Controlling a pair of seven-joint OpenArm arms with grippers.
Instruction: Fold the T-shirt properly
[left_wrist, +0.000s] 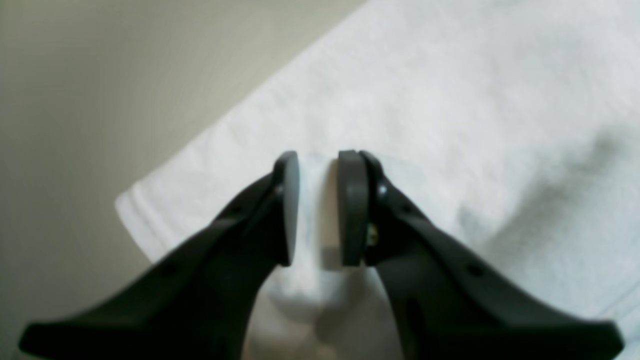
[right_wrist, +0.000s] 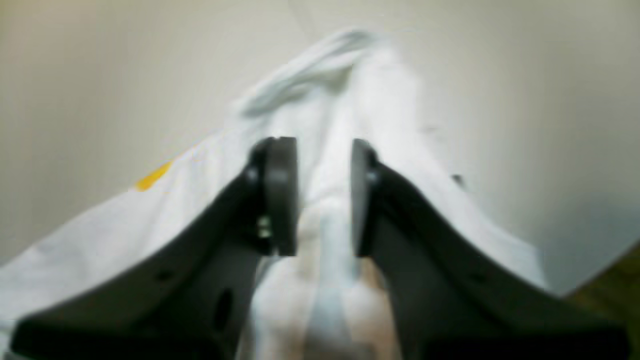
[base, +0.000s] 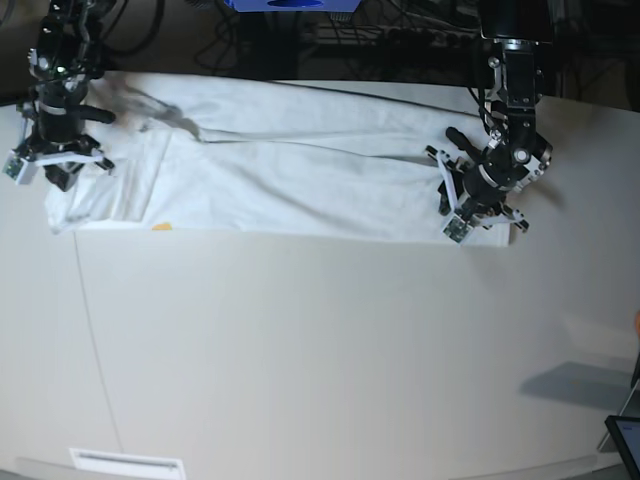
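— What couldn't you make out from the station?

— Both wrist views were blurred. In the base view the arms covered the very ends of the T-shirt (base: 300, 170), so I couldn't see the cloth under them. Of the print, only a small yellow patch (right_wrist: 152, 176) showed at the near edge.

— And where was the shirt lying?

— It lay folded into a long white band across the far side of the table (base: 320, 340), stretched between the two arms.

— The pincers?

— The left gripper (left_wrist: 318, 207) was part open above the white cloth near a hemmed corner. The right gripper (right_wrist: 324, 197) was closing above a bunched-up fold at the other end.

— Anything else about?

— Dark cables (base: 400, 30) ran behind the table, and a screen corner (base: 625, 438) was cut off at the frame's edge.
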